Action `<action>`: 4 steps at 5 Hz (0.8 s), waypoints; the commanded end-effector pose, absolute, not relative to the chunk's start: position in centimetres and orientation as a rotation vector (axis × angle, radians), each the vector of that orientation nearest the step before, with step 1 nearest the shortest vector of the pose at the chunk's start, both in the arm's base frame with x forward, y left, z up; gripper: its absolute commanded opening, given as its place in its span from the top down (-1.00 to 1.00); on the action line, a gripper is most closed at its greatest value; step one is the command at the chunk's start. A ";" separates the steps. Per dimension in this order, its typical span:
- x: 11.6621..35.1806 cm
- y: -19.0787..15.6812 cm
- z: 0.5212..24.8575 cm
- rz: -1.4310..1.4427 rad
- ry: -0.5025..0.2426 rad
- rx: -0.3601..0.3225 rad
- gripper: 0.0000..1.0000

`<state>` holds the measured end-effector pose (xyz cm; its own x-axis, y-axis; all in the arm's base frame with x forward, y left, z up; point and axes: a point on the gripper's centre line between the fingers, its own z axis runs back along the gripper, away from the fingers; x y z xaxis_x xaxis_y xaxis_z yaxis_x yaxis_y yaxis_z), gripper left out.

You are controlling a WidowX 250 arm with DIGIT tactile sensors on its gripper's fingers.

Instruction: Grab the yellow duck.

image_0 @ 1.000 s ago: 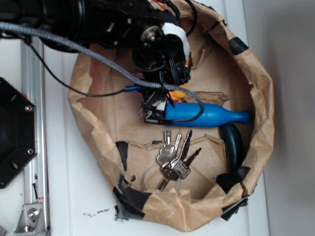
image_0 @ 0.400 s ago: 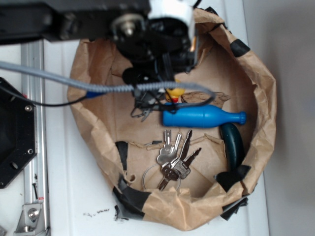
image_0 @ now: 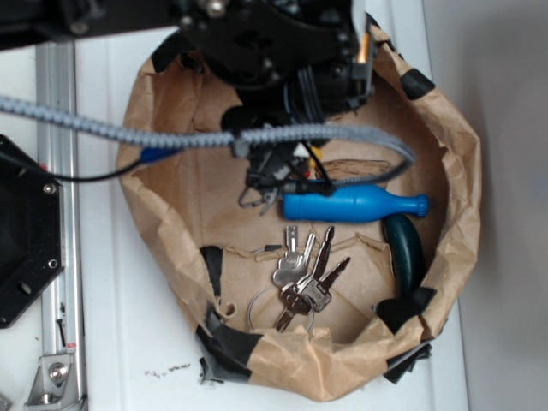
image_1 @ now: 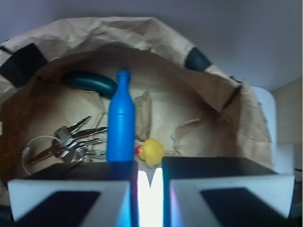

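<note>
The yellow duck with its reddish beak lies on the brown paper, right beside the base of the blue bottle. In the wrist view my gripper is well above the duck. Its two black fingers are shut or nearly so, with nothing between them, and the duck lies well below their tips. In the exterior view the arm covers most of the duck, and only a yellow speck shows above the bottle. The fingers are well above the bottle's base.
Everything sits inside a crumpled brown paper bag bowl with black tape patches. A bunch of keys lies below the bottle. A dark teal curved object rests by the right wall. A grey cable hangs across the bowl.
The arm has shifted towards the top of the exterior view and looms larger. It now hides most of the duck. The bottle and keys have not moved.
</note>
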<state>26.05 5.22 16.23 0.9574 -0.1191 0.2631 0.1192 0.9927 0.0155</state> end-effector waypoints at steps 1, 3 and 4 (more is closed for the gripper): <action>24.9 7.6 11.7 -0.261 -0.291 -0.021 -1.00; 26.5 8.3 6.8 -0.428 -0.176 0.021 -1.00; 27.3 6.6 5.4 -0.564 -0.169 -0.019 -1.00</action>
<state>26.71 5.99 4.31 0.8511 -0.5085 0.1303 0.5147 0.8572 -0.0161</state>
